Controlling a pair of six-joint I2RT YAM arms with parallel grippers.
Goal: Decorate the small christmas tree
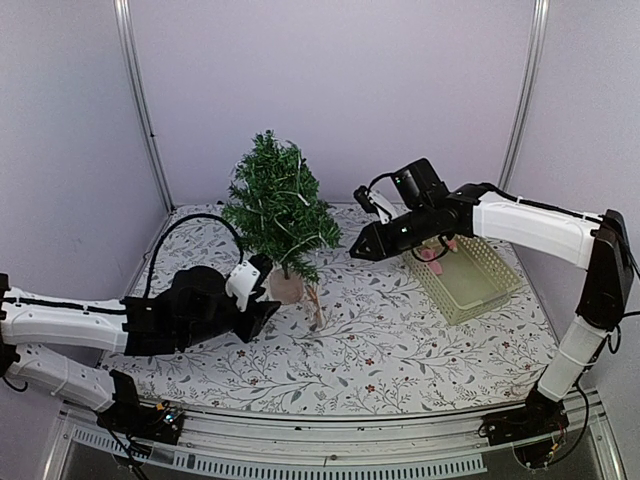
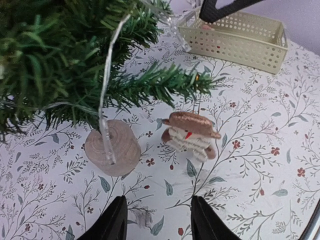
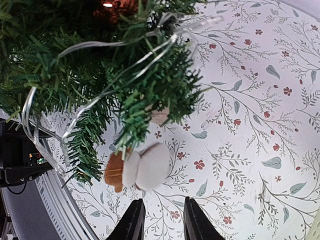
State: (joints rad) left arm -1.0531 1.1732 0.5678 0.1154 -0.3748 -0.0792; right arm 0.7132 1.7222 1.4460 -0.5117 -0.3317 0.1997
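Observation:
The small christmas tree (image 1: 277,200) stands mid-table on its pale round base (image 1: 288,288), with a clear ribbon strung through its branches. A snowman ornament with a brown hat (image 2: 190,135) hangs by a thin string from a low branch on the tree's right side. It also shows in the right wrist view (image 3: 142,167) and in the top view (image 1: 316,305). My left gripper (image 1: 262,292) is open and empty, in the air at the front left of the tree. My right gripper (image 1: 356,250) is open and empty, in the air just right of the tree's branches.
A cream mesh basket (image 1: 470,285) stands at the right with pink things in it; it also shows in the left wrist view (image 2: 240,40). A red ornament (image 3: 117,6) sits higher in the tree. The flowered tablecloth (image 1: 400,350) covers the table.

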